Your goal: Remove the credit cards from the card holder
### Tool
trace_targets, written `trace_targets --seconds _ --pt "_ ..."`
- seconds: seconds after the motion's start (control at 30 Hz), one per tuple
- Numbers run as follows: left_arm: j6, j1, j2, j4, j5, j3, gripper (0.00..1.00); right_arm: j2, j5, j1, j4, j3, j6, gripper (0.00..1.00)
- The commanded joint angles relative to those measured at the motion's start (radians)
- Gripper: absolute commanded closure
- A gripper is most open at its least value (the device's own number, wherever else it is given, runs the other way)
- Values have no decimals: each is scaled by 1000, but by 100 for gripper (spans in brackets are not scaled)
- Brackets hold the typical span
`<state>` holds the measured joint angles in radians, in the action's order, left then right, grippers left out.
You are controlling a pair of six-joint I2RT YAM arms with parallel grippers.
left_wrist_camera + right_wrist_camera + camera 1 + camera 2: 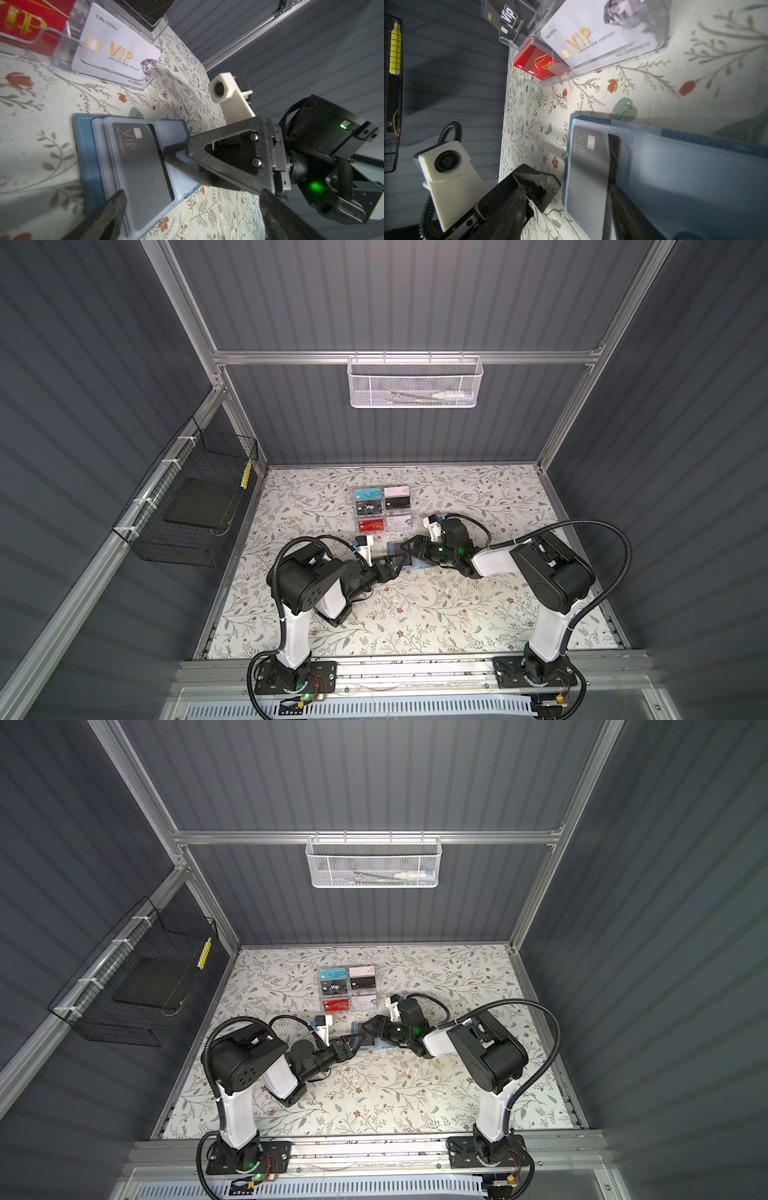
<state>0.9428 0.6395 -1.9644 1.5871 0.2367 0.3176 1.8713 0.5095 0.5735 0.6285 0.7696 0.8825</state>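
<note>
Grey ribbed walls [415, 302] close in the floral surface [415, 614] on three sides. I read the surface as a dial, 12 at the back wall.

My left pincer [400, 563] reaches in from 8 o'clock and stands spread wide at the centre. One of its fingers [115, 207] lies over the sleeves' 6 o'clock end, touching or not I cannot tell. The other hangs in the air near the holder's 9 o'clock half.

My right pincer [166, 155] reaches in from 3 o'clock, tips part open, one at the bared long edge of the black credit card [143, 166]. They do not nip it.

The card holder [85, 149] lies open and flat at the centre, between both pincers. Its blue stitched border shows at 9 and 12.

Bare surface runs broad toward 6, 9 and 3. At 12 the clear acrylic rack [384, 510] of coloured cards stands near, leaving only a narrow strip.

The card's long axis runs 12 to 6, chip and the start of "VIP" at the 12 end. A dark strip along its 3 o'clock edge sticks out of the translucent sleeve.

A metal rail [415, 668] bounds the surface at 6. A white mesh basket [374, 385] hangs on the back wall and a black wire basket [158, 531] on the 9 o'clock wall.
</note>
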Motion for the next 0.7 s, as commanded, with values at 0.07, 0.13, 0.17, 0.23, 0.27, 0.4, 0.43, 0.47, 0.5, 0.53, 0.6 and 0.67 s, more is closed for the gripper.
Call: trace_targets --seconds 0.07,0.13,0.17,0.23,0.27,0.4,0.43,0.47,0.5,0.53,0.6,0.67 --pt "29 -9 -97 -58 5 -41 0 12 0 8 2 -10 -3 35" --pt "33 -11 -107 -59 8 -38 0 8 -10 6 -15 -10 -10 35" --pt "33 -11 -108 -59 7 -39 0 4 -16 8 -25 -12 -17 36" --pt "31 -11 -107 -59 6 -41 0 -5 -27 8 -43 -13 -28 36" --pt "32 -12 -107 -59 6 -41 0 -9 -31 9 -50 -13 -32 36" --pt "34 -16 -95 -90 6 -40 0 -18 -45 9 -81 -13 -50 36" --pt "33 -16 -93 -102 5 -38 0 -19 -43 8 -82 -13 -50 36" --pt "31 -15 -90 -108 4 -37 0 -16 -41 9 -83 -13 -48 36" --pt "30 -15 -88 -113 2 -38 0 -15 -39 8 -80 -13 -47 36" --pt "30 -16 -87 -119 -1 -38 0 -12 -35 9 -73 -14 -44 37" --pt "25 -15 -84 -134 -1 -37 0 -7 -27 10 -62 -16 -37 38" --pt "24 -15 -83 -150 0 -34 0 -4 -26 11 -56 -16 -33 39"
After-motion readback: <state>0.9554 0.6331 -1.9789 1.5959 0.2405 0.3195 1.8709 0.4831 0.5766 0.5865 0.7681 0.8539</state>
